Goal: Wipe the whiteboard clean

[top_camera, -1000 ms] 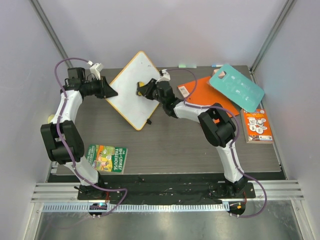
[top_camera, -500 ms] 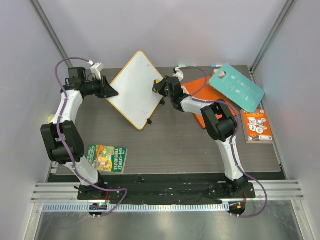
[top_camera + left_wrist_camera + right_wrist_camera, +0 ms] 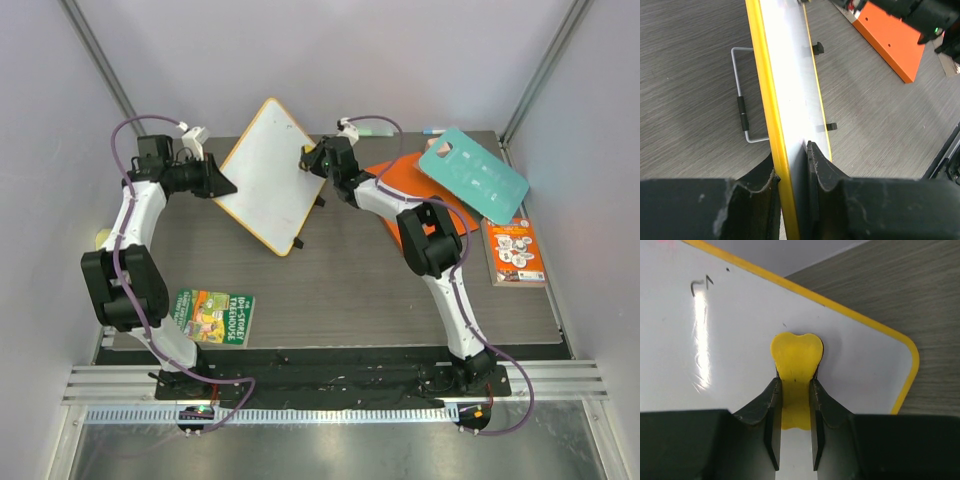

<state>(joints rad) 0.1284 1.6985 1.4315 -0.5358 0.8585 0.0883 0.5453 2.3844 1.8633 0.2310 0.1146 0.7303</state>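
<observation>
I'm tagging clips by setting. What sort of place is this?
Probably a lab robot cell: a left arm and right arm bolted to a rail, plain white walls with metal corner posts, and a small table holding only props: whiteboard, eraser, books.

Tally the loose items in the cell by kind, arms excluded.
whiteboard: 1
yellow eraser: 1
teal card: 1
orange board: 1
books: 2 (green-cover book, orange picture book)
Total: 6
The far-edge specks are too small to identify and are not counted.
</observation>
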